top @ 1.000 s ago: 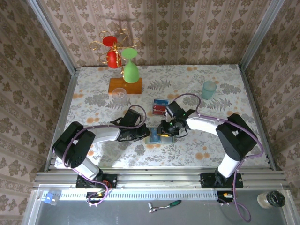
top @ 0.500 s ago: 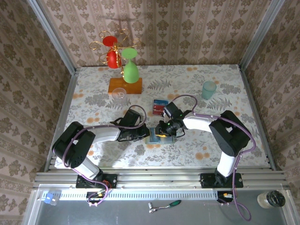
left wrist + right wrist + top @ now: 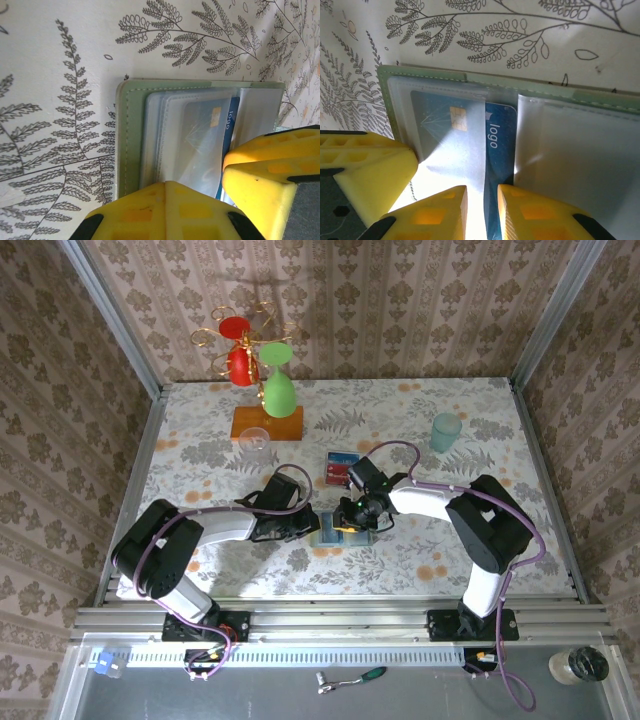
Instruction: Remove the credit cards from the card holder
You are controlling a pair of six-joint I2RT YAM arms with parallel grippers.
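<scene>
The card holder [image 3: 330, 531] [image 3: 128, 150] [image 3: 580, 93] lies open on the patterned tablecloth between my two grippers, its clear sleeves facing up. A blue credit card [image 3: 230, 122] [image 3: 498, 134] with a gold chip sticks partly out of a sleeve. My left gripper [image 3: 311, 526] [image 3: 165, 186] is shut, its tips pressing on the sleeves at the holder's left half. The right gripper [image 3: 352, 516] [image 3: 482, 194] stands narrowly open over the card's bare strip, one fingertip on each side. More red and blue credit cards [image 3: 342, 468] lie in a small clear tray behind.
A teal cup [image 3: 446, 430] stands at the back right. An orange block [image 3: 268, 424] with a wire stand holding red and green glasses sits at the back left, a clear glass [image 3: 257, 440] before it. Metal rails border the table.
The right arm has drawn in a little to the left over the card holder. The left arm has stayed where it was, shut.
</scene>
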